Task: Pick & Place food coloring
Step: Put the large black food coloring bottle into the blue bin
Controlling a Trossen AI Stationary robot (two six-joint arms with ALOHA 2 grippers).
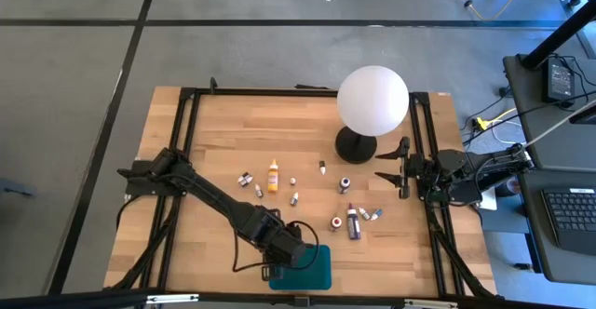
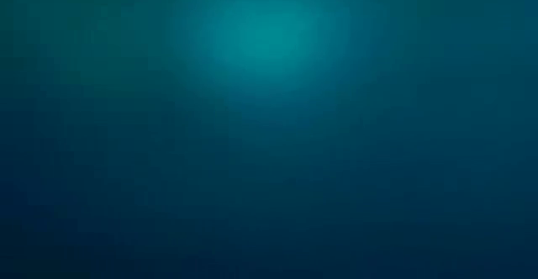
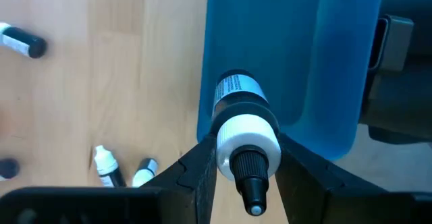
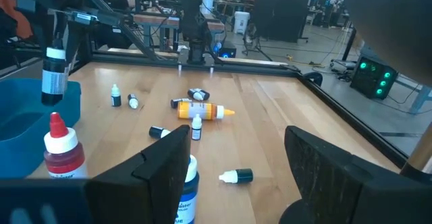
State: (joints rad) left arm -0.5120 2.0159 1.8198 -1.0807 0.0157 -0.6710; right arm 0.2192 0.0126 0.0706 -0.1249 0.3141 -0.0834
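Observation:
My left gripper [image 1: 300, 248] hangs over the teal tray [image 1: 315, 274] at the table's near edge, shut on a dark food coloring bottle [image 3: 236, 92] with a white label, white collar and black nozzle. The same bottle [image 4: 53, 75] shows upright above the tray's wall [image 4: 67, 92] in the right wrist view. Other food coloring lies loose on the wood: a yellow bottle [image 1: 273, 175] on its side, a purple bottle [image 1: 354, 223], a red pot [image 1: 334, 223] and several tiny ones. My right gripper [image 1: 386, 171] waits open at the right edge. My left gripper pinches the bottle's white collar [image 3: 248, 135], just below the nozzle, between its two fingers [image 3: 202, 166]. The fingers come from above, pointing steeply down. The bottle hangs upright below them, nozzle up, lifted clear over the tray's edge [image 3: 206, 109].
A white globe lamp [image 1: 372, 100] on a black base stands at the back right. A red bottle [image 4: 62, 150] and a blue-labelled one [image 4: 187, 183] stand close before my right gripper [image 4: 236, 150]. The low view shows only a teal blur. Black rails frame the table.

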